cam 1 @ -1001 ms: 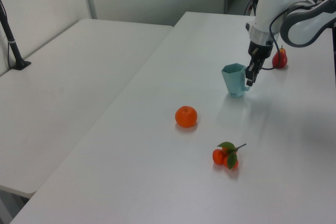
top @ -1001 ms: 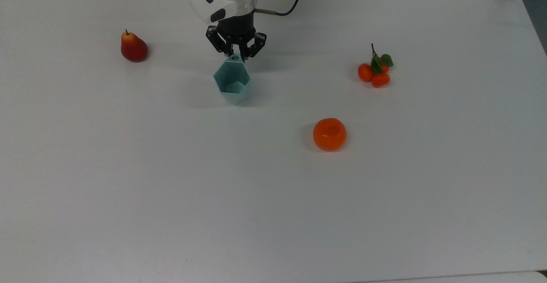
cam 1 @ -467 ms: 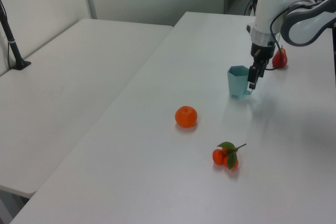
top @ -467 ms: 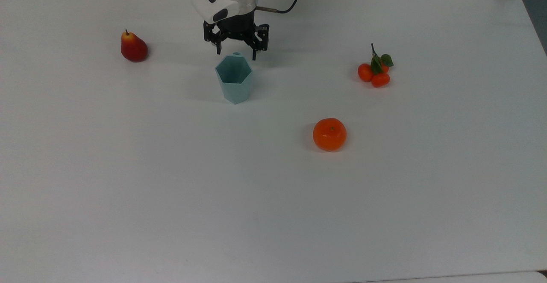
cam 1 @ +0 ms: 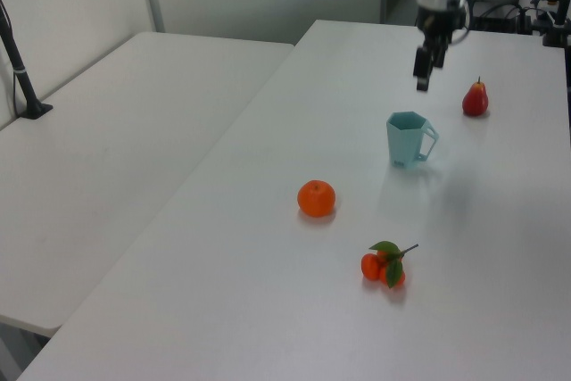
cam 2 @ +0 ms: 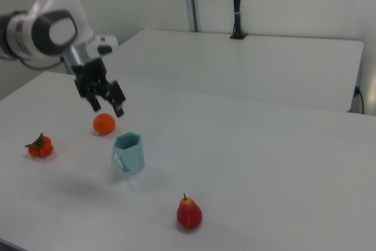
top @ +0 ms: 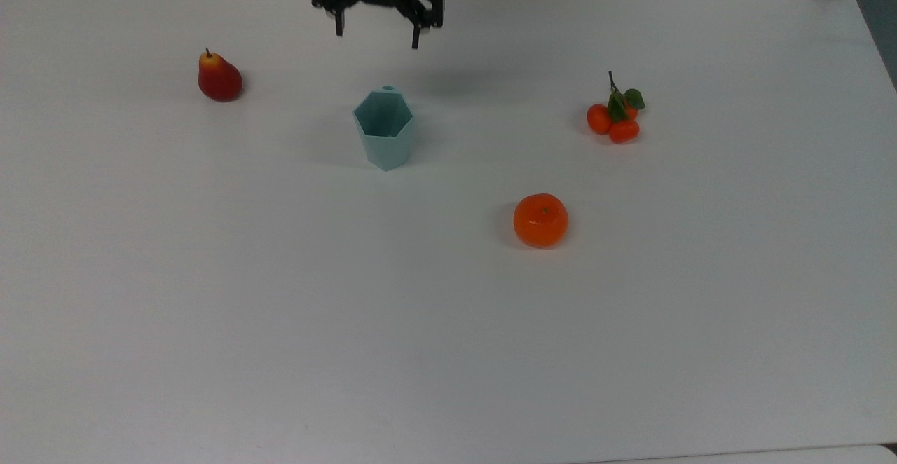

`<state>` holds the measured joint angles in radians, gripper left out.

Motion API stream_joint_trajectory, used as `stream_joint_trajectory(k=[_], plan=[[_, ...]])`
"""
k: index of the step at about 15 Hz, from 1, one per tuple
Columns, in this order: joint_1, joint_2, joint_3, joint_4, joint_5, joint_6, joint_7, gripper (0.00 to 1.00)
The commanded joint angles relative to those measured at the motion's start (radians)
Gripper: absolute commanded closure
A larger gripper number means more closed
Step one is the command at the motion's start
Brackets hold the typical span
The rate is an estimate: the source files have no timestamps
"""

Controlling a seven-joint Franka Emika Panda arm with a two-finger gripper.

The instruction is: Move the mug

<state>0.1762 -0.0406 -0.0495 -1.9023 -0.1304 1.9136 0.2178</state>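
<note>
1. The mug (top: pixel 383 130) stands upright on the white worktop (top: pixel 448 324), mouth open upward, and nothing touches it.
2. In the left view its small handle sticks out on the left view's right side; in the right view the handle faces the camera at the lower left of the mug.
3. The end effector (top: pixel 377 33) hangs in the air above the mug, well apart from it, near the top view's upper edge. It is released: its two black fingers are spread wide and hold nothing.
4. A red pear (top: pixel 219 78) stands on the worktop well to the mug's left in the top view.
5. An orange (top: pixel 540 220) lies to the mug's lower right in the top view, apart from it.
6. A cluster of small tangerines with green leaves (top: pixel 616 117) lies far to the mug's right in the top view.
</note>
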Motion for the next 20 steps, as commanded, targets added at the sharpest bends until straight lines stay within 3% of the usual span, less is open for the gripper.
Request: stream_joint_trajectory(k=[1,4,6,9,20], plan=[[0.008,0.025,-0.006,0.204,0.006,-0.163,-0.028,0.00],[0.011,0.022,-0.009,0.279,0.021,-0.264,-0.072,0.00],[0.003,0.016,-0.023,0.282,0.064,-0.297,-0.109,0.00],[0.000,0.011,-0.026,0.289,0.074,-0.355,-0.109,0.00],[-0.017,0.074,-0.024,0.379,0.089,-0.357,-0.100,0.00]])
